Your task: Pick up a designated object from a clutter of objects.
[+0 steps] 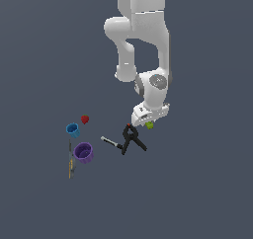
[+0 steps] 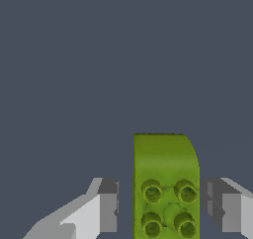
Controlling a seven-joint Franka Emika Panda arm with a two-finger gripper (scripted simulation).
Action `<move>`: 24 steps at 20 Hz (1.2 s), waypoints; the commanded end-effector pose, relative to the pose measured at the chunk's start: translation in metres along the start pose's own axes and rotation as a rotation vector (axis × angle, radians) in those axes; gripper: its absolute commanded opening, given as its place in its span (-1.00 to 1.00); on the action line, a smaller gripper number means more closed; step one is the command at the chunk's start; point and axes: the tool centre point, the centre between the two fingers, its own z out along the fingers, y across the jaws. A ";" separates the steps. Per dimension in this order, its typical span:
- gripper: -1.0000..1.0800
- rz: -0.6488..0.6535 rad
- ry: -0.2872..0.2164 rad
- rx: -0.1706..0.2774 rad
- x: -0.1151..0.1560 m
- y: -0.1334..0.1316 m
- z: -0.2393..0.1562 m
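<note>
The designated object is a small lime-green studded block (image 1: 149, 125), lying on the dark floor just off the exterior view's right of the black clamp. In the wrist view the block (image 2: 165, 183) stands between my two fingers. My gripper (image 1: 147, 121) is lowered over it and open (image 2: 163, 206). One finger (image 2: 108, 206) stands a small gap away from the block; the other finger (image 2: 217, 206) is at or very near its opposite side. The block rests on the floor, not lifted.
The black clamp (image 1: 132, 139) lies close beside my gripper. A thin tool (image 1: 111, 142) lies next to it. Further to the exterior view's left are the purple cup (image 1: 83, 152), blue cup (image 1: 73, 130), red strawberry (image 1: 85, 119) and a pencil-like stick (image 1: 71, 164).
</note>
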 end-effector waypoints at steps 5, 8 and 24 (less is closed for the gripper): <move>-1.00 0.000 0.001 0.000 0.000 0.000 0.001; -1.00 0.000 0.001 0.000 0.000 0.000 0.001; -1.00 0.000 0.001 -0.001 0.018 -0.006 -0.044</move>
